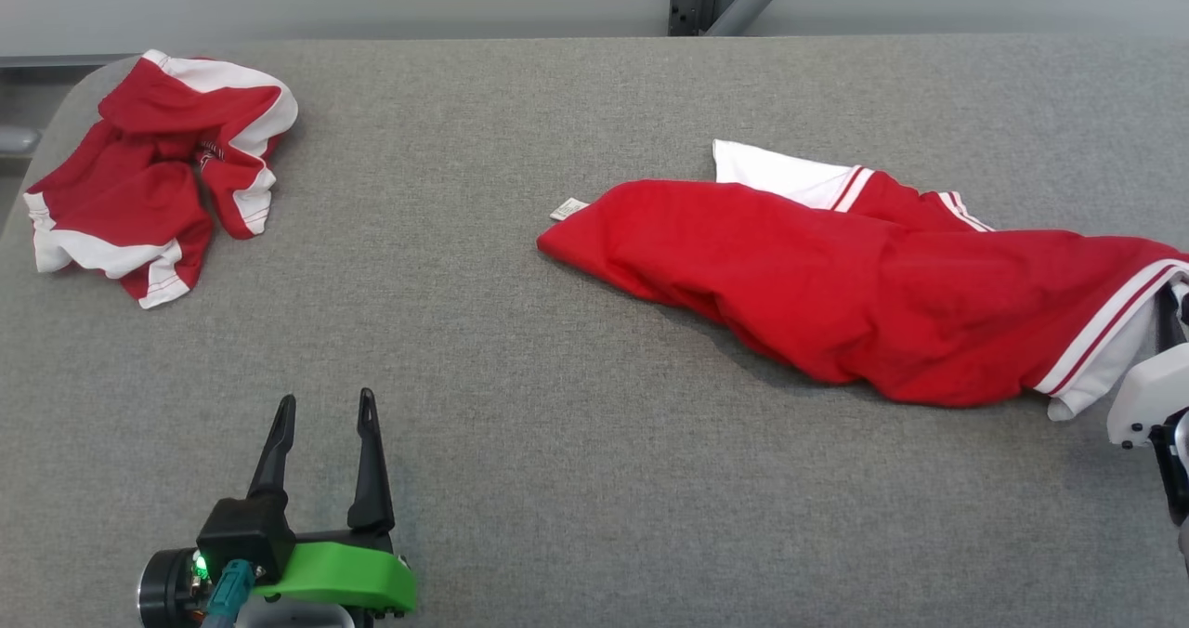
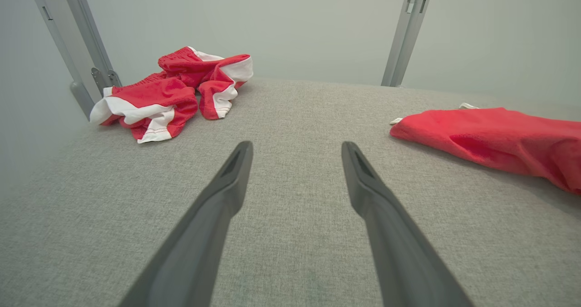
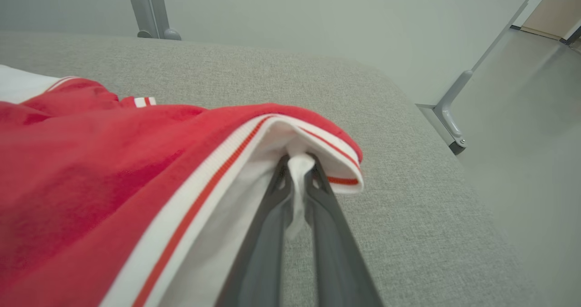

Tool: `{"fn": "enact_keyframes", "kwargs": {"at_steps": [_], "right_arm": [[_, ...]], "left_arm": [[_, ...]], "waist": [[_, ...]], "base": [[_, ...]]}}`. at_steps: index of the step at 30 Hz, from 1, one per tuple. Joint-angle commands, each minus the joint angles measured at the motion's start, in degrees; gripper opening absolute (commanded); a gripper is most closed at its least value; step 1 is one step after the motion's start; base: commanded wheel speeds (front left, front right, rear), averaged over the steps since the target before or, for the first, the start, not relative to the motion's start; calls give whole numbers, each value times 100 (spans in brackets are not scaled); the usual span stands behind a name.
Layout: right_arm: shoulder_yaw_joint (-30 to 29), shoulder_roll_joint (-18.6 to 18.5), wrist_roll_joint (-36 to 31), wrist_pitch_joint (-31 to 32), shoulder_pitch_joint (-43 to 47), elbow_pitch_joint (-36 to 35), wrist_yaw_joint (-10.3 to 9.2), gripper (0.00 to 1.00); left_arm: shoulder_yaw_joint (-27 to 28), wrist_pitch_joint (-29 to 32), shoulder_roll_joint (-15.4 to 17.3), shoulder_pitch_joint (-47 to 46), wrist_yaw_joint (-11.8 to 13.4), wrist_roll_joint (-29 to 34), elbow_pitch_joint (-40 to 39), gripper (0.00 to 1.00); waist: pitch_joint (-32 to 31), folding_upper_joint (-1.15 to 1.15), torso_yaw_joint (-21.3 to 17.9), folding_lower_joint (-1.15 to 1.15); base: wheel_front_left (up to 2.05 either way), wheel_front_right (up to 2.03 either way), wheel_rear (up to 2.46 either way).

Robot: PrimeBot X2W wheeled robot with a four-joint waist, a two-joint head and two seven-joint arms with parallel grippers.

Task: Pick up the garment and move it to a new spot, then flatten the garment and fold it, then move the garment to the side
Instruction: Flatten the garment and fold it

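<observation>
right gripper [image 3: 298, 159] has its fingers pinched on the red-and-white cloth garment [image 3: 91, 170]. left gripper [image 1: 326, 398] hovers over the grey fabric surface [image 1: 557, 424], fingers wide.

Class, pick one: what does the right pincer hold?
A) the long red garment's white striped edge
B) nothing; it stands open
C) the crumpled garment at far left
A: the right pincer clamps white fabric at the striped edge of the long red garment.

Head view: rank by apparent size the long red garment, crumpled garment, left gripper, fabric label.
1. long red garment
2. crumpled garment
3. left gripper, close behind, nearer the camera
4. fabric label
</observation>
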Motion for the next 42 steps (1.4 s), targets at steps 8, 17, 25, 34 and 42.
{"fn": "enact_keyframes", "kwargs": {"at_steps": [8,17,25,34,42], "right_arm": [[-269,114,-302,2,77,-87,-6,100],[130,346,-25,2,468,-1345,-6,100],[1762,712,421,38,591,-2235,-6,100],[3768,833,811,272,-20,-1438,-7,100],[3863,785,595,444,-541,-344,-7,26]], "left_arm": [[32,-16,6,94,7,33,19,100],[-27,-16,7,157,48,-30,-14,100],[-101,-16,8,65,35,-28,-34,100],[-219,-16,8,-34,86,-93,-57,100],[-227,-16,7,48,161,-222,-79,100]], "waist": [[-112,40,-82,0],[-226,40,-335,0],[-219,40,-189,0],[-114,40,562,0],[-103,40,1005,0]], "base": [[0,0,0],[0,0,0],[0,0,0],[0,0,0],[0,0,0]]}}
